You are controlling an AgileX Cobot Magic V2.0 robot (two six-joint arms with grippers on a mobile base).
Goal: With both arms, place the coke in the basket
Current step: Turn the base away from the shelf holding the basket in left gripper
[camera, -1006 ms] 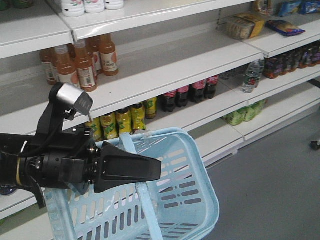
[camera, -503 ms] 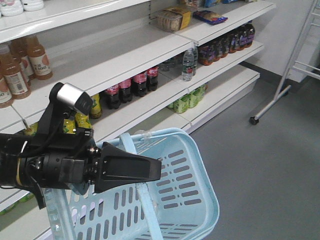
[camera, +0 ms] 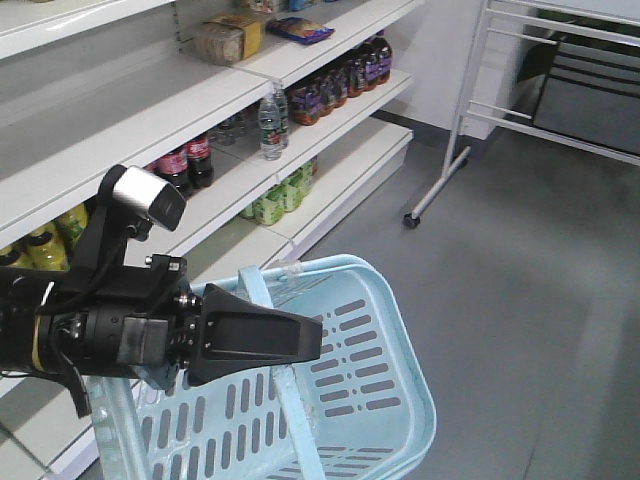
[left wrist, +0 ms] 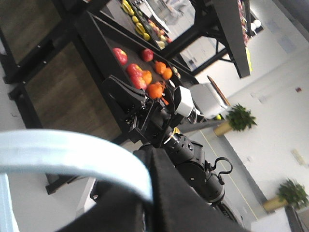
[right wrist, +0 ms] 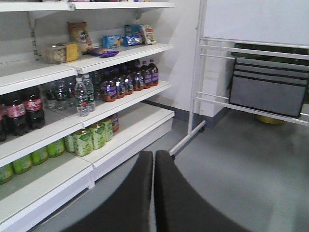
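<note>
Front view: the left gripper [camera: 312, 336] was closed on the thin handle [camera: 290, 410] of the light-blue basket [camera: 380, 350], which hung tilted above the grey floor [camera: 540, 300] beside the white shelves [camera: 330, 110]. The basket's visible interior held no bottle.

Left wrist view: the handle [left wrist: 72, 154] curved across the closed black fingers, with the right arm [left wrist: 183, 150] beyond it.

Right wrist view: the right gripper [right wrist: 153, 155] had its two fingers pressed together on nothing and pointed level ahead toward the shelves and a white wheeled rack [right wrist: 195, 82].

The coke bottles [camera: 198, 152] [right wrist: 33, 110] stood upright on a middle shelf, well apart from both grippers, with a clear water bottle [camera: 268, 125] farther along the same shelf.
</note>
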